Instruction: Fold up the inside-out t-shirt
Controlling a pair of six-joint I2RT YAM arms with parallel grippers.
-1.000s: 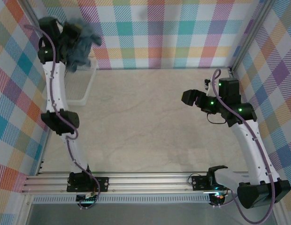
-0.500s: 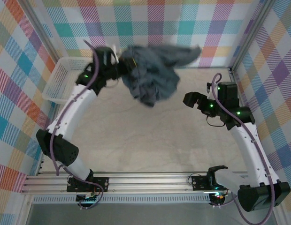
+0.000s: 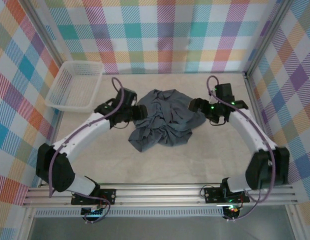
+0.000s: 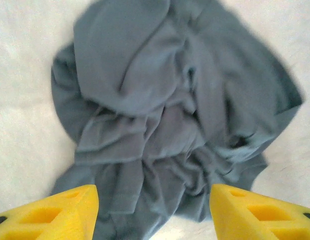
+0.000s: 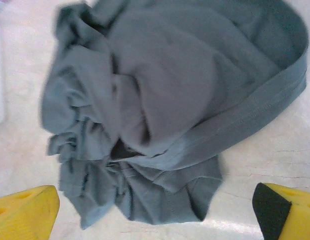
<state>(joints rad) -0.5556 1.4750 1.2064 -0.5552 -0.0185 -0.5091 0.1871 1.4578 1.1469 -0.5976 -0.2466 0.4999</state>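
T-shirt (image 3: 165, 120) lies crumpled between left tool (image 3: 139, 111) and right tool (image 3: 194, 105), both spread apart, held above its edges.

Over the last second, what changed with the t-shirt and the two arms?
The left gripper swung the inside-out t-shirt from above the white mesh basket to the middle of the table and let it go; it lies crumpled there. The right gripper moved down toward the shirt's edge. Both grippers are open. The basket stayed in place.

t-shirt (image 4: 170, 115) right edge blurred; left gripper (image 4: 151, 197) cropped below
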